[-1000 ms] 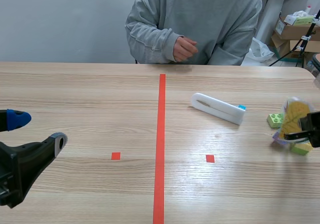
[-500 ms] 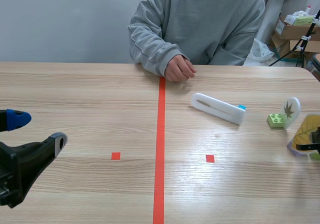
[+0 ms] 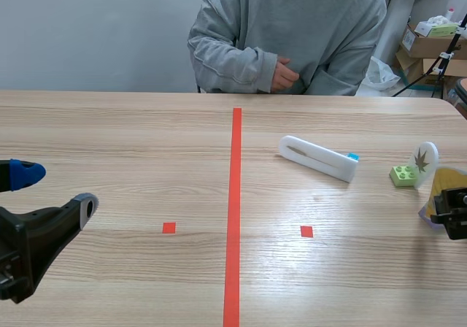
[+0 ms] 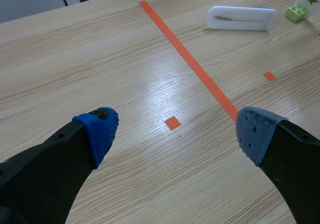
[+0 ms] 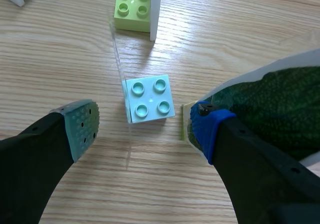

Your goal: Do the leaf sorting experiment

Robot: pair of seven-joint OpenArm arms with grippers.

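My right gripper (image 5: pixel 144 126) is open at the table's right edge (image 3: pixel 452 212). A light blue brick (image 5: pixel 149 104) with a clear card edge sits between its fingers, untouched. A laminated leaf card (image 5: pixel 270 101) leans against the outside of the blue-padded finger; in the scene view this leaf card (image 3: pixel 445 185) looks yellow. Ahead stands a green brick (image 5: pixel 132 1) holding a white card (image 3: pixel 425 160) with a brown leaf. A white card (image 3: pixel 319 158) with a blue brick lies right of the red line. My left gripper (image 3: pixel 56 191) hangs open at the near left, holding nothing (image 4: pixel 177 131).
A person in a grey sweatshirt (image 3: pixel 292 35) sits across the table, with a hand (image 3: pixel 283 75) held at the chest. Cardboard boxes (image 3: pixel 430 46) stand behind at the far right. The table edge is close to my right gripper.
My right gripper opened and let go of the yellow leaf card, moving right and lower. The white leaf card came into view. The person's hand touched the table, then drew back.
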